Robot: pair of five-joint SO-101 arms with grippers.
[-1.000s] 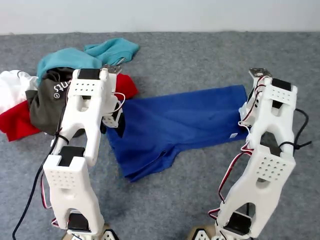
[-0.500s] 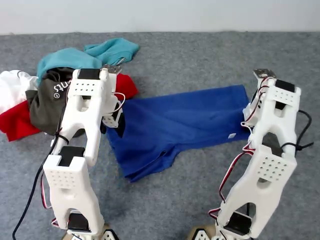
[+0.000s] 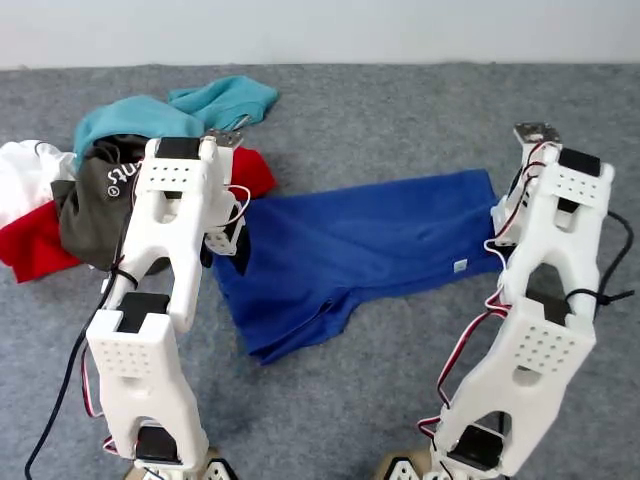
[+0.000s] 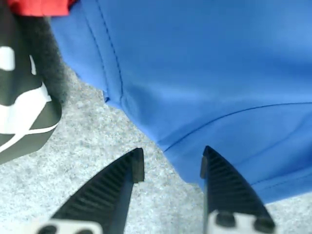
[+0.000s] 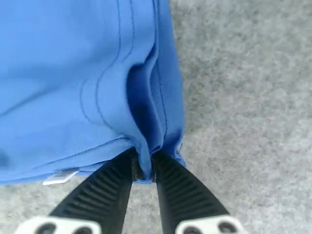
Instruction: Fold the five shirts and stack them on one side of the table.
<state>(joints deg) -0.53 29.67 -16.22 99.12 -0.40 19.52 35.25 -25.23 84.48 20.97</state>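
Your right gripper (image 5: 143,170) is clenched on the hem of the blue shirt (image 5: 73,73).
Since a second ago that arm has drifted outward, tugging the hem along. Your left gripper (image 4: 169,168) hasn't budged: jaws apart, shirt edge just beyond their tips.

Blue shirt (image 3: 370,240) plain, darker stitch lines. Teal shirt (image 3: 180,105), red shirt (image 3: 35,250), white shirt (image 3: 25,170), plus dk-grey shirt (image 3: 90,220) w/ white print. Table (image 3: 400,110) speckled grey.
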